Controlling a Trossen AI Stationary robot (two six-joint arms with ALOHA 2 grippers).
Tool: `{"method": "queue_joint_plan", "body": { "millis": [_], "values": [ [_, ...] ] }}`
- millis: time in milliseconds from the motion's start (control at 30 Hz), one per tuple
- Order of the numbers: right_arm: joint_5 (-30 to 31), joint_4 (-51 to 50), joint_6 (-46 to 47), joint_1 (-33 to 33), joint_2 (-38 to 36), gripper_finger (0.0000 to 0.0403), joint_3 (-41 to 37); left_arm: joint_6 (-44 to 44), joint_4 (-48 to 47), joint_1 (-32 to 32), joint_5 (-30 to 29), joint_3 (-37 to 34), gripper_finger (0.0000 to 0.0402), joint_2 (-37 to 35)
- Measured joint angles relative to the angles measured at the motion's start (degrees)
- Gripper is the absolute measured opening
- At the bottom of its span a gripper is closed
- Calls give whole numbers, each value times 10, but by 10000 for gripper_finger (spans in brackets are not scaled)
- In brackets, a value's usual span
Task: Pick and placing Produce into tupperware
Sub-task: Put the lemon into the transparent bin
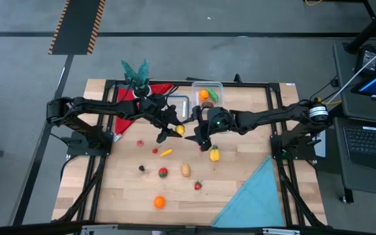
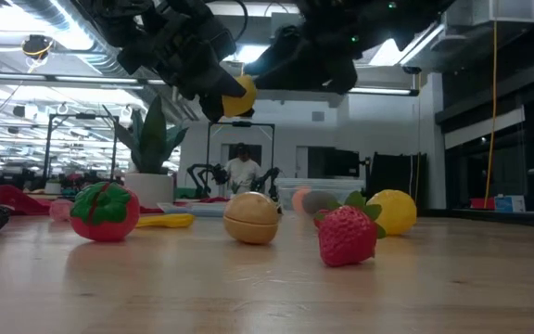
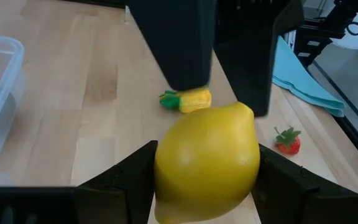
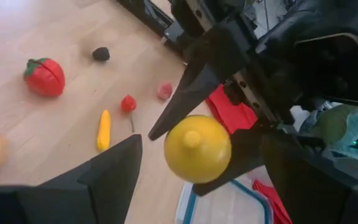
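Loose on the wood in the high view: nine pieces of produce — a pineapple, a banana (image 1: 166,153), a tomato (image 1: 163,172), a potato (image 1: 185,171), a strawberry (image 1: 198,186), an orange (image 1: 158,202), a dark berry (image 1: 141,168) and two small red bits (image 1: 140,143) (image 1: 155,151). At upper centre, one clear tupperware (image 1: 218,86) holding orange, green and brown pieces, just left of it a flat blue-rimmed lid (image 1: 183,100), a red cloth (image 1: 126,108) and a potted plant (image 1: 136,72) at upper left, a teal cloth (image 1: 256,196) at lower right. Mid-frame, above the table: left gripper (image 1: 172,132) clenched on a yellow lemon (image 1: 180,130), right gripper (image 1: 204,141) spread wide just beside it, holding nothing.
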Motion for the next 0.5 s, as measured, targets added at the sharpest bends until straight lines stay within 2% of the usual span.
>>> {"method": "queue_joint_plan", "body": {
  "millis": [233,500],
  "values": [
    [0,-5,-56,4,36,327,14,-1,2,0,12,0,206,0],
    [0,-5,-76,5,63,327,40,-14,3,0,13,0,206,0]
  ]
}}
